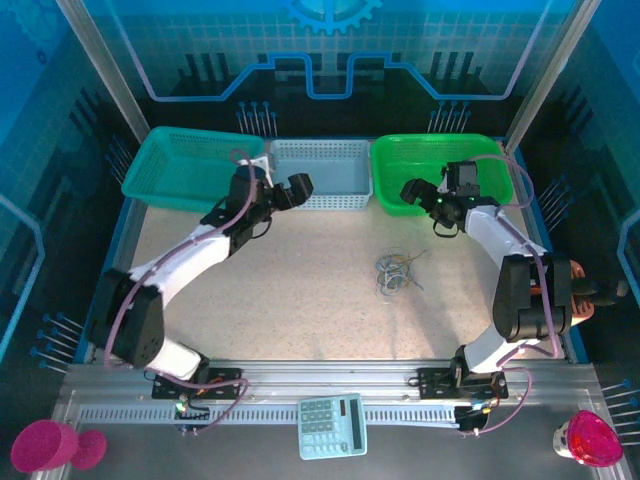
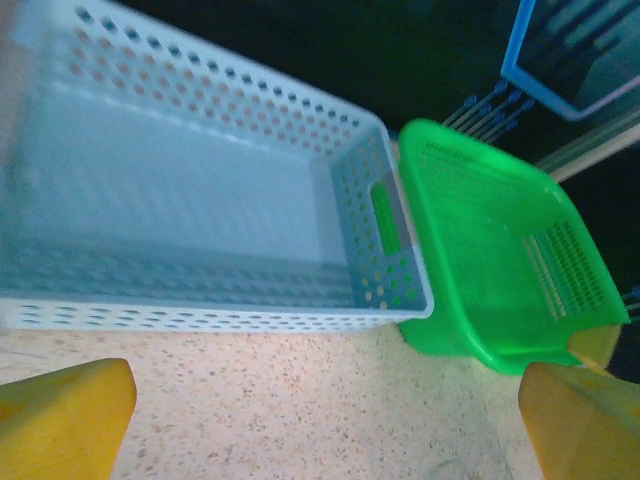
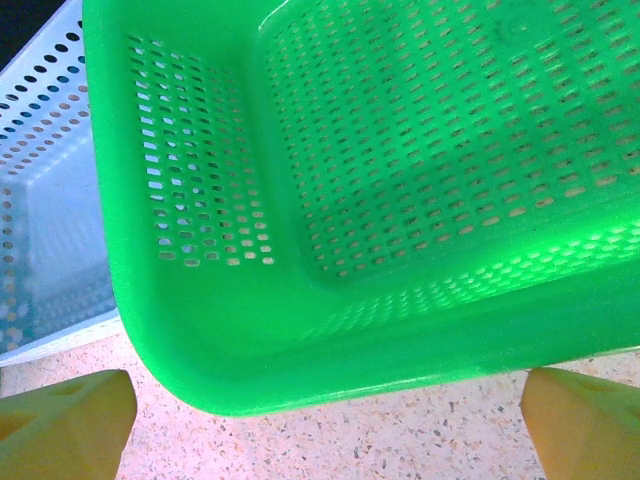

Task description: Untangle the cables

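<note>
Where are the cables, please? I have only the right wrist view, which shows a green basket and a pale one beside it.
Observer: The cables lie in a small clump on the table. They are nearer the arm bases than the right gripper, which hovers at the near edge of the green basket.
Operator: Thank you. Is anything touching them?
Observer: No, they lie apart from both grippers. The left gripper is open at the front of the pale blue basket.
Operator: Is there another basket?
Observer: Yes, a teal basket stands on the left side of the pale one.
</note>
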